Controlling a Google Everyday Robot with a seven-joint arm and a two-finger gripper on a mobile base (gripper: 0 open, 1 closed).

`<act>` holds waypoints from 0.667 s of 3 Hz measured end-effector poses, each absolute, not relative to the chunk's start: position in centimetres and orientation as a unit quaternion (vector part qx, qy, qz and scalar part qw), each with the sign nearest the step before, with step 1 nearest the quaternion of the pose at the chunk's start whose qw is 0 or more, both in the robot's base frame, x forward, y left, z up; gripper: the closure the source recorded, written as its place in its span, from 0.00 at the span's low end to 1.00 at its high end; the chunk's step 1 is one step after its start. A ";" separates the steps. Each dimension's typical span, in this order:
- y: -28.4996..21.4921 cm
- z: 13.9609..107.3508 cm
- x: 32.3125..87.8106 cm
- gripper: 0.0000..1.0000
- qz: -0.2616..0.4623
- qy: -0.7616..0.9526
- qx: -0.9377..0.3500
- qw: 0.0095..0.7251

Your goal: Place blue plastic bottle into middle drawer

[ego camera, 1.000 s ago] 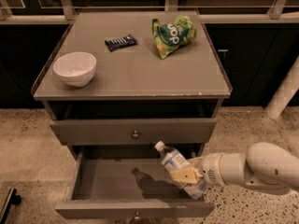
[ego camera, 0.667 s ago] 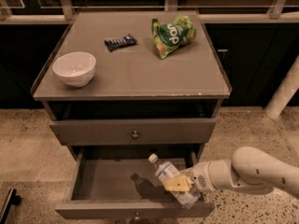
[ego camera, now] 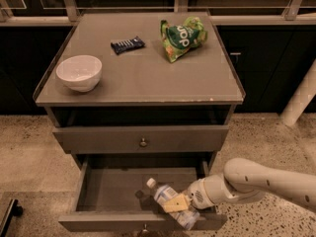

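White bowl (ego camera: 79, 73) and dark snack bar (ego camera: 127, 44) sit on the cabinet top (ego camera: 148, 83). Middle drawer (ego camera: 111, 191) stands open. Blue plastic bottle (ego camera: 165, 195) lies tilted over its right front, cap up-left, pinched in the gripper (ego camera: 178, 205). Green snack bag (ego camera: 181, 36) rests rear right.

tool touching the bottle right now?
Touching. Camera view shows the tool, over the open drawer, with its yellow pad pressed on the bottle.
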State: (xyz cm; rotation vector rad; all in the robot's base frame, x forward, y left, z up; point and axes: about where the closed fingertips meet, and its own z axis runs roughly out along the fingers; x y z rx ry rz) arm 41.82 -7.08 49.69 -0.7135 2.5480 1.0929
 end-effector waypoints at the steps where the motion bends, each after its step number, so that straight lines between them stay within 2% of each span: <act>1: -6.2 47.6 44.0 1.00 0.376 0.882 -0.250 0.134; 2: -6.2 46.0 47.1 1.00 0.363 0.886 -0.250 0.142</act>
